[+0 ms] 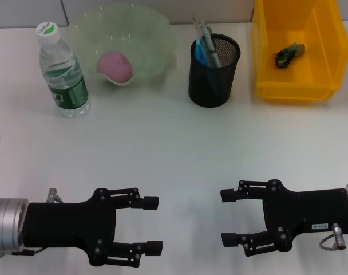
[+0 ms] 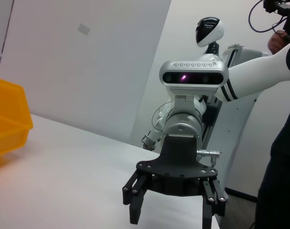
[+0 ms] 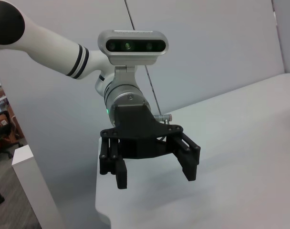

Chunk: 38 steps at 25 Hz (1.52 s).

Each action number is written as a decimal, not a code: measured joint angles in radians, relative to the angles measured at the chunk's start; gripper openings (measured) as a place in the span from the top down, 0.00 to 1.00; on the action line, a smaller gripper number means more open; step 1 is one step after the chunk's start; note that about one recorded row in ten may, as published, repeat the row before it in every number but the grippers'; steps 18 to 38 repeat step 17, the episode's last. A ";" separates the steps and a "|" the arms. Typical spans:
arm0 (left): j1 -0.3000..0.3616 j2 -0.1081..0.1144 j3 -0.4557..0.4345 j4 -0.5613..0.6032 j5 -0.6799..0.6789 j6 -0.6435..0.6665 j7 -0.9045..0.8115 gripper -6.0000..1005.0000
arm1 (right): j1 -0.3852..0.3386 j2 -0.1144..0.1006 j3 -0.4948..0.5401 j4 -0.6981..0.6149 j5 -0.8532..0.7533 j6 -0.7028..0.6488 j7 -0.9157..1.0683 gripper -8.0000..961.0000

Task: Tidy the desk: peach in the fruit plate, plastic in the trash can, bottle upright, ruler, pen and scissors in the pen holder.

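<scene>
Peach [image 1: 115,65] in fruit plate [image 1: 157,34]. Bottle [image 1: 63,71] upright, beside plate on left side. Holder [image 1: 214,71] has pen and other long items standing in it; individual pieces hard to tell apart. Plastic scrap [image 1: 289,54] in yellow bin [image 1: 328,69]. Left gripper [image 1: 153,224] and right gripper [image 1: 229,217] both low at near edge, fingers spread, holding nothing, tips facing each other. All task things far side, well apart from both grippers. Nothing loose on desk [image 1: 174,149] between. Judgement: tidy looks finished; no next target nearer either arm.

Head cam looks down on desk [image 1: 174,149]; each wrist cam faces opposite arm's pincer across shared desk.
</scene>
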 joint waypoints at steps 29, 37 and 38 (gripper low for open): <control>0.005 0.000 0.001 0.014 0.000 0.007 -0.002 0.22 | 0.003 0.002 0.004 0.000 0.006 -0.008 0.000 0.14; 0.005 0.000 0.001 0.014 0.000 0.007 -0.002 0.22 | 0.003 0.002 0.004 0.000 0.006 -0.008 0.000 0.14; 0.005 0.000 0.001 0.014 0.000 0.007 -0.002 0.22 | 0.003 0.002 0.004 0.000 0.006 -0.008 0.000 0.14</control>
